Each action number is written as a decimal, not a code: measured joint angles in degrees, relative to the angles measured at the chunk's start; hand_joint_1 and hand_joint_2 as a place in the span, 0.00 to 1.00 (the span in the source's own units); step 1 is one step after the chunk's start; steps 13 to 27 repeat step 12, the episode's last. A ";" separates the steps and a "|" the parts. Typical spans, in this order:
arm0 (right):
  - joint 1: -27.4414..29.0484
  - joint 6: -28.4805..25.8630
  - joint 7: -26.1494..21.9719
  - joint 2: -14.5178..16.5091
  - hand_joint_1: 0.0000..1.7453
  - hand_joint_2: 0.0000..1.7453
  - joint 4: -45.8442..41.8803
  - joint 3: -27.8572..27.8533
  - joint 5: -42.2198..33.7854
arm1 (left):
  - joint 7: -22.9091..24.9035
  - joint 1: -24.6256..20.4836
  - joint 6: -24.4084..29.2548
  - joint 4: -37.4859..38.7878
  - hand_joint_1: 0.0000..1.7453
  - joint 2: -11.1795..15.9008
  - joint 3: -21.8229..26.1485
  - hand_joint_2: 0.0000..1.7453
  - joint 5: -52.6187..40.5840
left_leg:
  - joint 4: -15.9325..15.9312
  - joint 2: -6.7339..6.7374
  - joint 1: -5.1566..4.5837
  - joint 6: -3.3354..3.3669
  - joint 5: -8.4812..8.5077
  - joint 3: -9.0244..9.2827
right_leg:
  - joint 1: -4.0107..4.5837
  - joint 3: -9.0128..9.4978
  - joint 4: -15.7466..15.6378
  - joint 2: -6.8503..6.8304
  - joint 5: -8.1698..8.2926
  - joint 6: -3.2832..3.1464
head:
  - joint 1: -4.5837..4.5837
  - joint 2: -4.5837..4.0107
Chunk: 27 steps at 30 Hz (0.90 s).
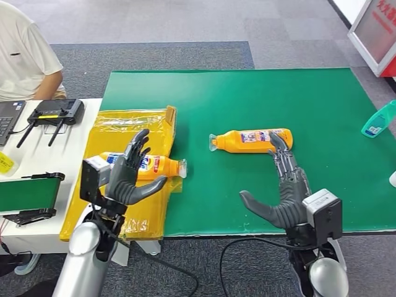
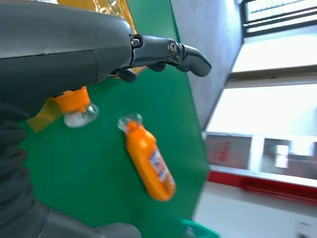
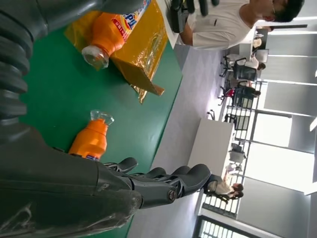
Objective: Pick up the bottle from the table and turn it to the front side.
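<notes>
Lying on its side on the green mat (image 1: 327, 124), cap toward 9 o'clock, the orange bottle (image 1: 252, 140) sits at 11 o'clock of the right hand (image 1: 284, 189), which is spread wide, holding nothing, fingertips (image 1: 275, 141) over its base; left hand (image 1: 128, 176) open, empty

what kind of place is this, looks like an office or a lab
Probably an office used as a robot test space: a green mat for a work surface, a laptop and controller beside it, desks and chairs behind.
</notes>
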 joint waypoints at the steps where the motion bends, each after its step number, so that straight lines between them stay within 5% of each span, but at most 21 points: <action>1: 0.36 0.21 0.33 -0.01 0.00 1.00 -0.03 -0.57 -0.74 | -0.61 1.43 -0.05 -1.93 0.00 0.11 -0.13 1.00 1.95 | 0.00 0.00 0.00 0.00 0.00 0.00 | 0.00 0.00 0.00 0.00 -0.02 0.00 | -0.01 0.00; 12: 6.90 2.57 5.09 -1.27 0.00 1.00 -0.97 -3.36 -1.58 | -8.41 10.48 2.67 -17.41 0.00 0.32 -1.42 1.00 4.77 | 0.00 -0.01 0.00 0.03 -0.08 -0.01 | 0.00 0.02 -0.01 0.00 -0.07 0.03 | 0.01 0.00; 27: 6.90 2.57 5.09 -1.27 0.00 1.00 -0.97 -3.36 -1.58 | -8.41 10.48 2.67 -17.41 0.00 0.32 -1.42 1.00 4.77 | 0.00 -0.01 0.00 0.03 -0.08 -0.01 | 0.00 0.02 -0.01 0.00 -0.07 0.03 | 0.01 0.00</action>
